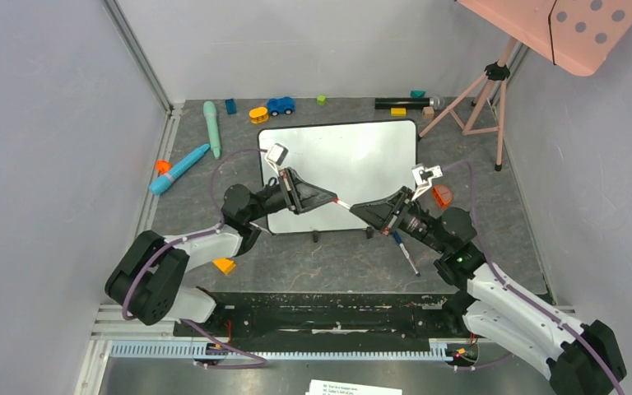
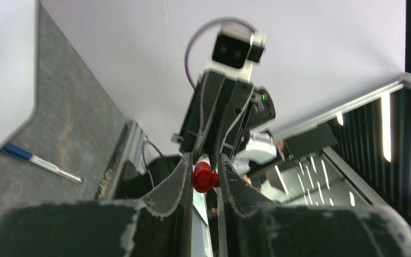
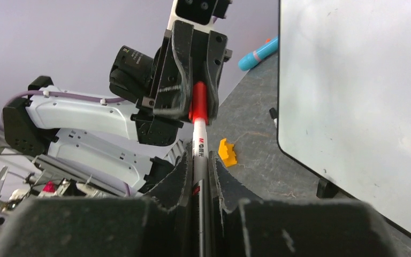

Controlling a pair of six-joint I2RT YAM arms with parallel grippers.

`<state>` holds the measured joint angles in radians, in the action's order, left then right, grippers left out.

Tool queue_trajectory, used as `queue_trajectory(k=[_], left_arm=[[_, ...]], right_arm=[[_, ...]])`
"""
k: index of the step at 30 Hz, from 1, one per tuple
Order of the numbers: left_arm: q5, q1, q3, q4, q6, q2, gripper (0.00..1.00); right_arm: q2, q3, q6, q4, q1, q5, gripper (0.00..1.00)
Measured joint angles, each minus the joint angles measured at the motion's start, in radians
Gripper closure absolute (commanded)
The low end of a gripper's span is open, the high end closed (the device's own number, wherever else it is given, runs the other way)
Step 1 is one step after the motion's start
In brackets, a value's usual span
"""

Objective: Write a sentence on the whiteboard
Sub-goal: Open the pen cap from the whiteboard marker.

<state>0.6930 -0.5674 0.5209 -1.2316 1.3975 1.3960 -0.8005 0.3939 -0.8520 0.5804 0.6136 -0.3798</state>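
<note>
Top external: left tool and right tool both grip the marker.

Marker, rt wrist view: white barrel has "M&G" printed lengthwise, w/ a few small chars after it, too blurry to read. Paper sheet, bottom edge of top view: printed lines, illegible.

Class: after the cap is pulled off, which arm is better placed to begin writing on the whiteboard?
Right. The right tool is shut on the marker by its white barrel, so it should end up with the pen; the left tool pinches only the red cap. The whiteboard lies blank just beyond both.
</note>
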Motion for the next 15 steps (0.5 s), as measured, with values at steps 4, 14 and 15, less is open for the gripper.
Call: queue_trajectory(k=[4,14,15], left_arm=[[0.013,0.114,-0.001,0.003,0.0,-0.017,0.98],[0.002,0.232,-0.082,0.15,-0.083,-0.141,0.98],[-0.01,0.217,-0.095,0.217,-0.122,-0.181,0.98]], right_arm=[[0.079,-0.013,0.027,-0.07,-0.005,0.017,1.0],[0.21,-0.011,0.158,-0.297,-0.005,0.109,1.0],[0.223,-0.005,0.184,-0.343,-0.005,0.14,1.0]])
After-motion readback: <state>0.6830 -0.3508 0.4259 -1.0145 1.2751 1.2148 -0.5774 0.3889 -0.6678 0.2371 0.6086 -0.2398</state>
